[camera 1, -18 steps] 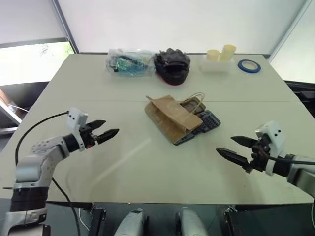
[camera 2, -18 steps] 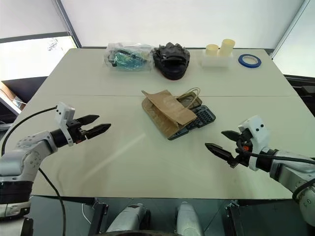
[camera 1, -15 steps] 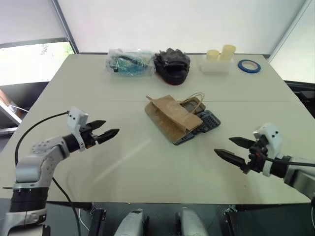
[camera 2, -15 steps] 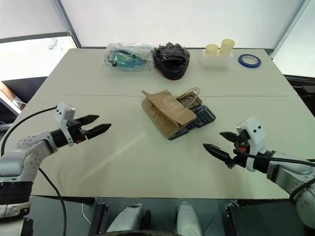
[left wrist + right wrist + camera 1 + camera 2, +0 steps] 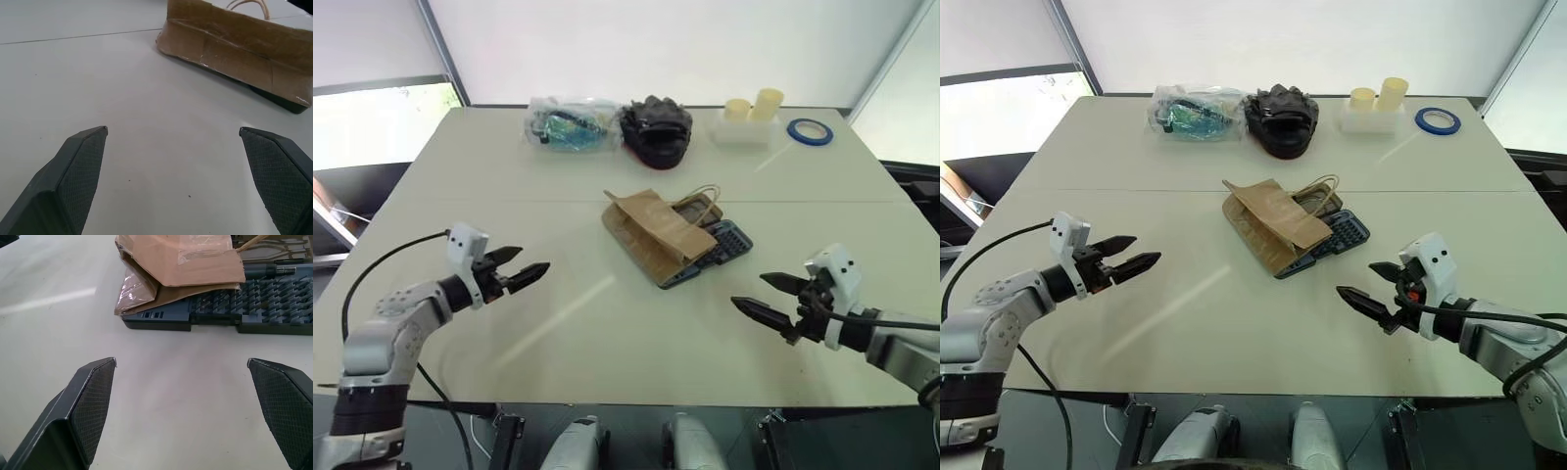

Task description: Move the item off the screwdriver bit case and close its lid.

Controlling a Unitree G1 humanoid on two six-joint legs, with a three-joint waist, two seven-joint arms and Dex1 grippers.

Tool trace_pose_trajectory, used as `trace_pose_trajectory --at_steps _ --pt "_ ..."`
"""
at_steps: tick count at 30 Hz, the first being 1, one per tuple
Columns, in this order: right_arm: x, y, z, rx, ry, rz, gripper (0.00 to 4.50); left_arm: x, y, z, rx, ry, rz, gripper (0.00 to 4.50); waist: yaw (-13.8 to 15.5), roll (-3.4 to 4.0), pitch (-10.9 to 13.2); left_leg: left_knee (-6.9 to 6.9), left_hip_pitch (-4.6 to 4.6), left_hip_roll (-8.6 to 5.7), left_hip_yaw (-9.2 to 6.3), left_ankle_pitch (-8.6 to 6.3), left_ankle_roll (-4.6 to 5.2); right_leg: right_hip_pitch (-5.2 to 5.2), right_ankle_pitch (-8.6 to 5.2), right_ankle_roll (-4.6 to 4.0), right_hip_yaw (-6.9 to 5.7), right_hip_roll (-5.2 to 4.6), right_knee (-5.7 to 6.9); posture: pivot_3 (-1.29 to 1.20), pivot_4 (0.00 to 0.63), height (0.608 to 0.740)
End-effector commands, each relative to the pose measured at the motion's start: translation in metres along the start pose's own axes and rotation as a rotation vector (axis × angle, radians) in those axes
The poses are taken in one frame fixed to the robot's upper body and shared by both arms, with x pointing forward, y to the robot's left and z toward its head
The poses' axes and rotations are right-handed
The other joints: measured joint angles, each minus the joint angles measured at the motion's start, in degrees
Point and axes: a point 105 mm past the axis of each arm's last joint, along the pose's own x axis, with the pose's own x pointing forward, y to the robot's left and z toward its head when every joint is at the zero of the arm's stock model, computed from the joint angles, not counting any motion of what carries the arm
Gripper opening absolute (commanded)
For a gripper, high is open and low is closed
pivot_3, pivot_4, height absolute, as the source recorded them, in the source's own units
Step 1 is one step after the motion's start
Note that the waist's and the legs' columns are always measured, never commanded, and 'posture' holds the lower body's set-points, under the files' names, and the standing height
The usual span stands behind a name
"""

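While the paper bag (image 5: 654,233) lies across the open screwdriver bit case (image 5: 724,243) mid-worktop (image 5: 607,323), left hand (image 5: 524,273) and right hand (image 5: 770,297) hover wide open, empty. From the right wrist, bits (image 5: 259,298) show uncovered; pinch the bag's free edge, lift clear.

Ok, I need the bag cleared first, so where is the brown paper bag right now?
The creased brown kraft paper bag lies mid-table in the head views, on top of the open dark grey plastic bit case, nearer than the black gloves.
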Motion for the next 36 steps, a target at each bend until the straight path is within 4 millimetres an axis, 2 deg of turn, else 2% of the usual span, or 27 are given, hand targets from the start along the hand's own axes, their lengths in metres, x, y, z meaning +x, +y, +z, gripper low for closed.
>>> trace_pose_trajectory --at_steps 1,13,17,20,23,26,30,33,36 --pt "-0.001 0.003 0.009 -0.033 -0.025 0.008 4.44 -0.005 0.001 0.013 0.038 -0.046 0.009 4.5 0.0 0.0 0.0 0.0 0.0 0.0 0.0 0.0 0.0 0.0 0.0 0.0 0.0 0.0 0.0 0.0 0.15 0.74" --pt "-0.005 0.001 0.01 -0.059 -0.019 -0.014 4.44 0.005 0.006 0.018 0.088 -0.029 -0.028 4.5 0.9 0.0 0.0 0.01 0.0 -0.01 0.0 0.0 0.0 0.0 0.0 0.0 0.0 0.0 -0.01 0.0 0.15 0.74" --pt "0.001 0.008 0.032 -0.134 -0.044 0.043 4.44 0.019 -0.02 0.031 0.274 0.015 -0.256 4.5 0.9 0.03 0.1 0.03 0.0 -0.03 0.0 0.0 0.0 0.02 0.0 0.0 -0.01 0.0 -0.04 0.0 0.15 0.74" --pt "0.019 0.023 0.061 -0.206 -0.112 0.115 4.44 0.029 -0.034 0.035 0.409 0.073 -0.394 4.5 0.6 0.05 0.1 0.03 0.01 -0.02 0.01 0.01 -0.01 0.04 0.0 0.0 -0.03 -0.01 -0.09 0.0 0.15 0.74" --pt "0.051 0.033 0.08 -0.276 -0.151 0.119 4.44 0.037 -0.037 0.035 0.422 0.087 -0.437 4.5 -0.3 0.07 0.1 -0.06 0.05 0.03 0.02 0.01 -0.02 0.02 0.0 0.0 -0.06 0.01 -0.07 0.0 0.15 0.74" --pt "0.076 0.049 0.082 -0.333 -0.143 0.155 4.44 0.04 -0.038 0.032 0.416 0.084 -0.438 4.5 -0.7 0.07 0.1 -0.15 0.01 0.04 0.0 0.01 -0.02 -0.08 0.0 0.0 -0.08 0.01 -0.01 0.0 0.15 0.74" --pt "0.097 0.071 0.089 -0.337 -0.166 0.214 4.44 0.039 -0.039 0.024 0.389 0.074 -0.418 4.5 -1.0 0.06 0.1 -0.1 -0.24 0.01 0.0 0.01 -0.02 -0.43 0.0 0.0 -0.08 0.0 0.12 0.0 0.15 0.74" --pt "0.115 0.068 0.081 -0.364 -0.14 0.182 4.44 0.037 -0.039 0.019 0.358 0.051 -0.384 4.5 -0.8 0.06 0.1 -0.08 -0.24 0.0 -0.02 0.01 -0.03 -0.41 0.0 0.0 -0.09 0.0 0.13 0.0 0.15 0.74" --pt "0.13 0.054 0.071 -0.397 -0.106 0.131 4.44 0.034 -0.039 0.016 0.336 0.038 -0.355 4.5 -0.6 0.05 0.1 -0.01 -0.24 -0.05 -0.07 0.01 -0.02 -0.37 0.0 0.0 -0.1 -0.01 0.13 0.0 0.15 0.74"
